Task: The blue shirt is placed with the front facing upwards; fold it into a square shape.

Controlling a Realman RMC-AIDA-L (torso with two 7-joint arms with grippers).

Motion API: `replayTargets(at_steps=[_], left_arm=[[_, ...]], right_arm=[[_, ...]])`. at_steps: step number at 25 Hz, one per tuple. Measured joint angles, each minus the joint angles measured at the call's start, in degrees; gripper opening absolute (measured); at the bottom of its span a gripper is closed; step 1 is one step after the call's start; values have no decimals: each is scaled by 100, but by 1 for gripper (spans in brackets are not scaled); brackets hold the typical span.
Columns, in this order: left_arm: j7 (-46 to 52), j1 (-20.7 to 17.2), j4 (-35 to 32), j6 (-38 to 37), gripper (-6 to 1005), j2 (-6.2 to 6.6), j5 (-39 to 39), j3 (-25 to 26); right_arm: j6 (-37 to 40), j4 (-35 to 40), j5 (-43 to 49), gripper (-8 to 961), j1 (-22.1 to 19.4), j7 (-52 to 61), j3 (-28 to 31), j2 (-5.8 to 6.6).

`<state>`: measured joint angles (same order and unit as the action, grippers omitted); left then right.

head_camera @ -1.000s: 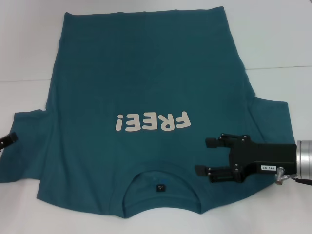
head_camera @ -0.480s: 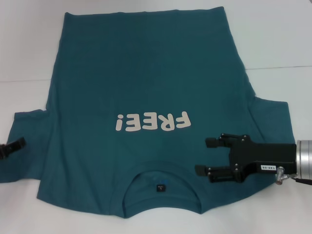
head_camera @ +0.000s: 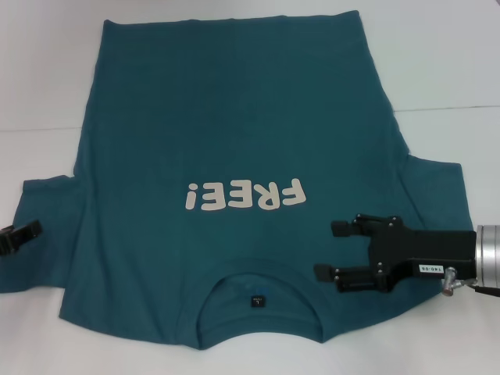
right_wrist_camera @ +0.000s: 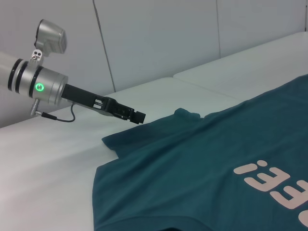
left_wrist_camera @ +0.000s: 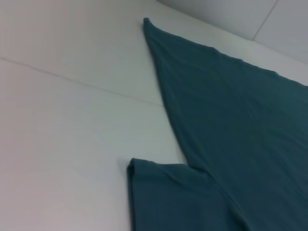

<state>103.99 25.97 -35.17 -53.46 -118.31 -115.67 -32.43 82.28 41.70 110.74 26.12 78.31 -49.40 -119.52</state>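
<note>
The blue shirt (head_camera: 234, 117) lies flat and front up on the white table, collar (head_camera: 258, 283) toward me, with the cream "FREE!" print (head_camera: 244, 195) upside down to me. My right gripper (head_camera: 328, 250) is open over the shirt's right shoulder, beside the collar. My left gripper (head_camera: 23, 233) pokes in at the left edge over the left sleeve; the right wrist view shows it (right_wrist_camera: 137, 116) hovering above that sleeve's edge. The left wrist view shows the left sleeve (left_wrist_camera: 168, 202) and the shirt's side (left_wrist_camera: 231, 120).
The white table (head_camera: 437, 62) surrounds the shirt, with a seam line (head_camera: 445, 108) across it. Pale wall panels (right_wrist_camera: 159, 38) stand beyond the table in the right wrist view.
My left gripper has come a little further in over the left sleeve. My right gripper has hardly moved. The shirt lies as before.
</note>
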Motion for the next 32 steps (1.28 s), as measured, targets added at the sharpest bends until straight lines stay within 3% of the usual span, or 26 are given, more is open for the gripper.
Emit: replayTargets(at_steps=[3,9,14,19,24,32], left_arm=[[-24,-9,-22,-56,490,7,0,-1],[174,-171,-403,-159,373,-21,27,45],[696,-187,-424,-183,275,66,-146,7],[893,-160,-386,-171,306,89,-366,8],[885,-128,-349,-94,544,88,-431,10],[852,-119,-326,78,844,77,-456,-109]], right_arm=[[-2,-3,0,928,-12,0,0,0],[21,-4,0,928,-30,17,12,-6],[37,-4,0,928,-40,26,20,-9],[40,-4,0,928,-39,26,13,-19],[43,-4,-2,928,-37,34,3,-19],[43,-4,-3,928,-19,43,0,-18]])
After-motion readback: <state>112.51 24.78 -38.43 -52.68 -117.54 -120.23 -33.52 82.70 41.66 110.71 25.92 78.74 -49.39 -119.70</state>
